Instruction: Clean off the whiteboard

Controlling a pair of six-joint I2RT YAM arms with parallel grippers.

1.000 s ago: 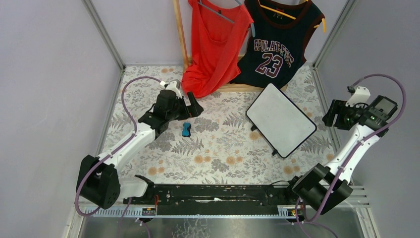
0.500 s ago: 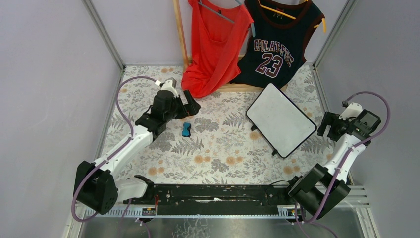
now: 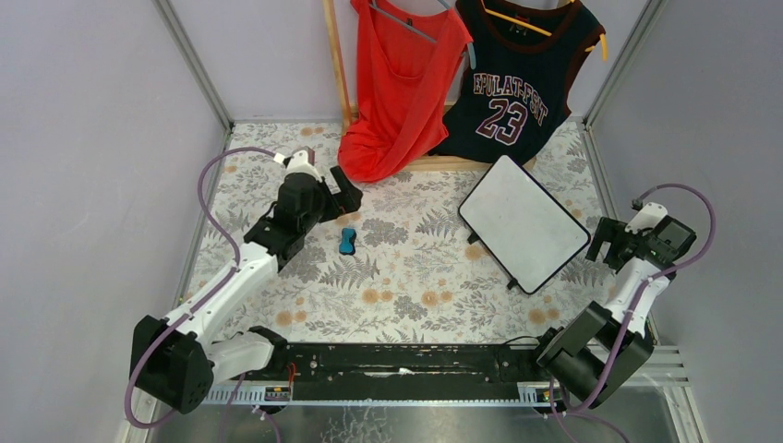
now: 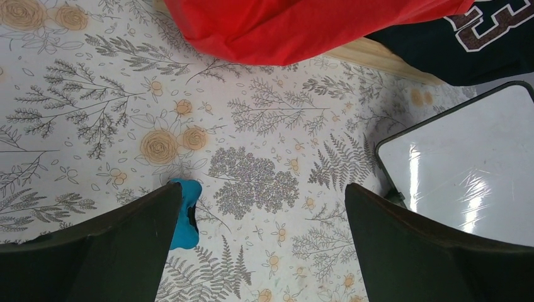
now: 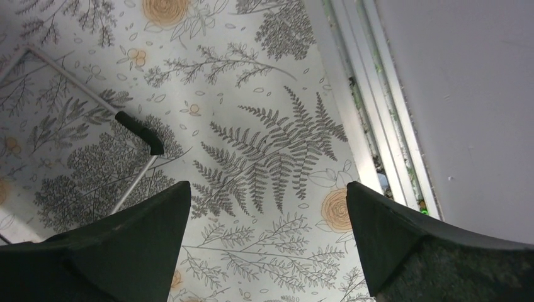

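Left hand: my left hand (image 4: 261,192) hangs empty, fingers wide apart, near the blue eraser (image 4: 185,217).
Right hand: my right hand (image 5: 267,189) is spread, holding nothing.
Whiteboard: the whiteboard (image 3: 524,223) stands propped at a tilt on the worktop (image 3: 406,286), right side.
Axis: diagonal, far-left to near-right.
Handling: probably stiff, light and slick, so I'd steady it by the frame edge.
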